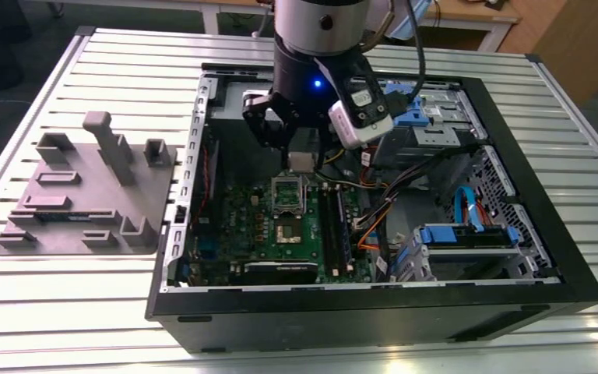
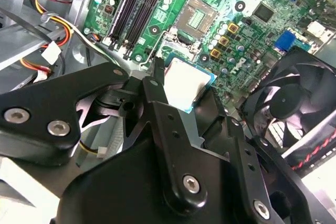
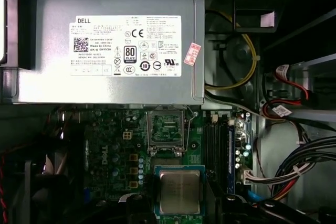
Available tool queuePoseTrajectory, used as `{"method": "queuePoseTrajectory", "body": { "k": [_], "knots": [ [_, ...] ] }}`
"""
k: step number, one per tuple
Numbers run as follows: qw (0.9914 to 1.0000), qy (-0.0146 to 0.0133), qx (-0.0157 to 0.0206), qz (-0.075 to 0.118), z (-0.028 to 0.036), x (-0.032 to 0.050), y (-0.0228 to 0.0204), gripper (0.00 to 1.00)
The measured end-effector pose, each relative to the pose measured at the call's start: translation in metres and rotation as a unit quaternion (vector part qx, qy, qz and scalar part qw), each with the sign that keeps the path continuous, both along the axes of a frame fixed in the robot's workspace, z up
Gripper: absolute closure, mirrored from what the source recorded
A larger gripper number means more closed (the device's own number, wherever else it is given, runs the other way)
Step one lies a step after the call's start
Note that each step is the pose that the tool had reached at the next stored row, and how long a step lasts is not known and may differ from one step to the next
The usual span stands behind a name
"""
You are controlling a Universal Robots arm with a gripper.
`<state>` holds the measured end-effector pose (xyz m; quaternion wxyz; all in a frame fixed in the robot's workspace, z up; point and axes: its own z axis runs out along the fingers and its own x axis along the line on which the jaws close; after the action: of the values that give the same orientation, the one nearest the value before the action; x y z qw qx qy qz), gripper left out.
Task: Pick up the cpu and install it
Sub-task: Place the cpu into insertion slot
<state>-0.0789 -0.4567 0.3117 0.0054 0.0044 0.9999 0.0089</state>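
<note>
While it hangs flat above the motherboard (image 1: 262, 234), the cpu (image 3: 179, 191) is pinched at its edges by the gripper (image 2: 184, 83), fingers closed onto it. It is near the open socket (image 3: 167, 129), inside the case (image 1: 382, 312), with the power supply (image 3: 52, 77) beyond.

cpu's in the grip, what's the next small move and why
Probably ease the end effector across the board until the cpu sits squarely over the empty socket, before any lowering. In the first wrist view the held cpu appears offset from the socket, not above it.
</note>
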Motion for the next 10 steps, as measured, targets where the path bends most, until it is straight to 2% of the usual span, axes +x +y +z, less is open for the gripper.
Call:
{"method": "queuePoseTrajectory", "body": {
  "k": [4, 10],
  "knots": [
    [1.00000, 0.0003, -0.0001, 0.000, -0.0071, 0.0000, -0.0008, 0.53],
    [1.00000, 0.0003, 0.0000, 0.000, -0.0083, 0.0000, -0.0009, 0.53]
  ]
}}
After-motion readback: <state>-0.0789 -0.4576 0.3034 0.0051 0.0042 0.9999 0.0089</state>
